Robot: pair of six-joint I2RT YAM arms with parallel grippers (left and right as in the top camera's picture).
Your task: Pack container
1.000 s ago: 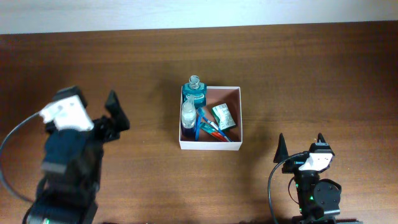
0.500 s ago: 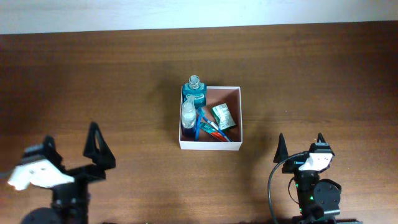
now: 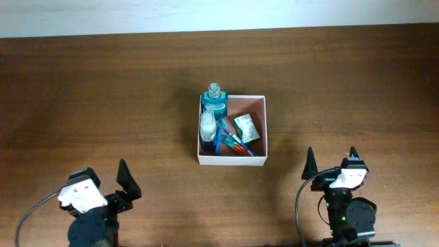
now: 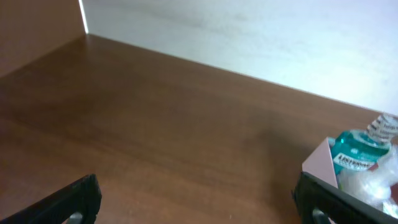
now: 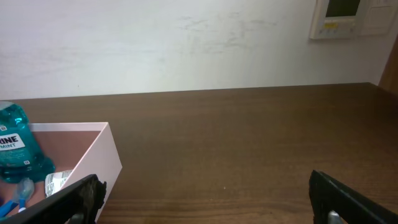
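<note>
Container (image 3: pixel 233 161) at mid-table, square and open on top, with a blue bottle (image 3: pixel 215 103) and a clear bottle (image 3: pixel 206 125) along its left wall and a green packet (image 3: pixel 245 128) beside them. Lies ahead of both arms: forward and to the right of the left gripper (image 3: pixel 103 180), forward and to the left of the right gripper (image 3: pixel 330 161). Looks nearer the right one, judging by the overhead view. Both pairs of jaws spread wide, gripping nothing, well apart from it. Nothing loose in view outside it, so probably little left to pack.
</note>
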